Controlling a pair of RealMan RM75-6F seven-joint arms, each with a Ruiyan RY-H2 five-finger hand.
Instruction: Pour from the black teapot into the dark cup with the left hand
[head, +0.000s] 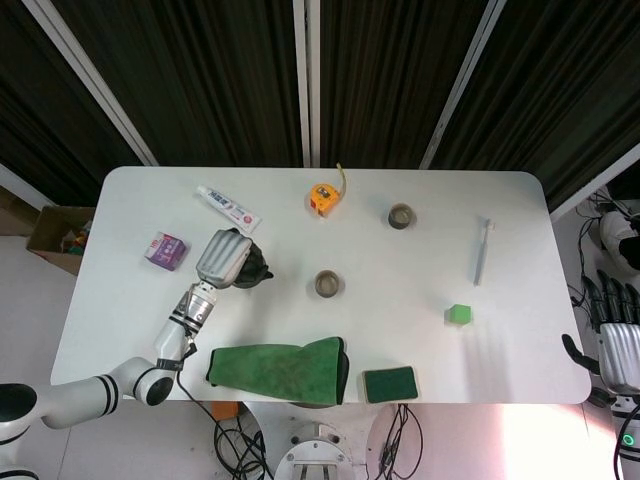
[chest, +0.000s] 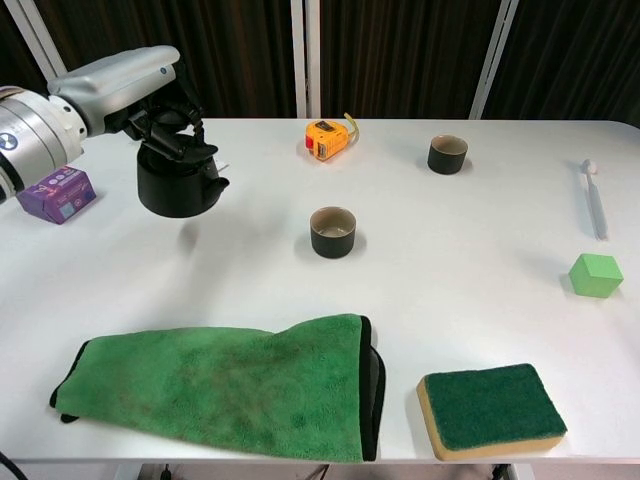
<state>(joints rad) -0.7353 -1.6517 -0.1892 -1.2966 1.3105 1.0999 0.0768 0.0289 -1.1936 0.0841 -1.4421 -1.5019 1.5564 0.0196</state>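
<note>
Above table (chest: 480, 270), teapot (chest: 178, 183) under left hand (chest: 135, 85)

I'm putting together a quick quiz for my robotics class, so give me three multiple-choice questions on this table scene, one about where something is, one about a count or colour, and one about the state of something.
1. Where is the green cube?
A. Beside the purple box
B. Near the table's right side, below the toothbrush
C. On the green cloth

2. How many dark cups stand on the table?
A. One
B. Two
C. Four

3. What is the state of the black teapot?
A. Lying on its side on the cloth
B. Standing untouched by the sponge
C. Held off the table by the left hand

Answers:
1. B: the green cube sits alone near the right edge, with the toothbrush further back.
2. B: one cup mid-table, another cup further back.
3. C: the left hand grips the black teapot from above, and a shadow shows on the table beneath it.
</note>
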